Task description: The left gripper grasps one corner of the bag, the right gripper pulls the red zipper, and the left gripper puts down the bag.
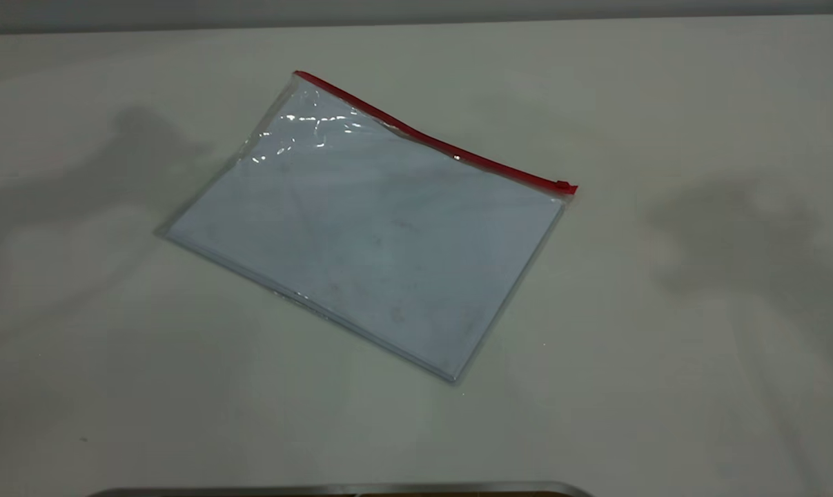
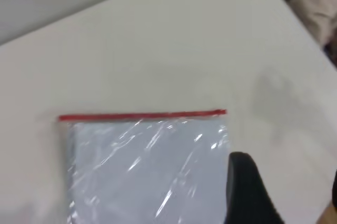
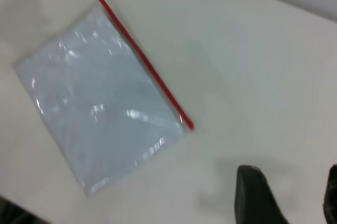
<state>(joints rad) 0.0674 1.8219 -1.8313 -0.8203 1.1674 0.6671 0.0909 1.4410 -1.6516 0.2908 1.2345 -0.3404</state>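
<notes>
The bag lies flat on the white tabletop, set at a slant near the middle; in the exterior view its near corner points toward the camera, and pale bluish sheets show through the clear plastic; beyond them the plastic near the far left corner is wrinkled and glints; the zipper runs along the far long edge, from the far left corner down to the right end, where the small red slider sits; neither arm appears in that view, only soft shadows on the tabletop at either side.

In the left wrist view the left pincer hangs high above the tabletop, over the bag's corner at 1 end of the zipper, touching nothing; its fingers stand spread, 1 dark finger showing clearly.

In the right wrist view the right pincer hovers over bare tabletop, apart from the bag; its fingers are spread and hold nothing.
</notes>
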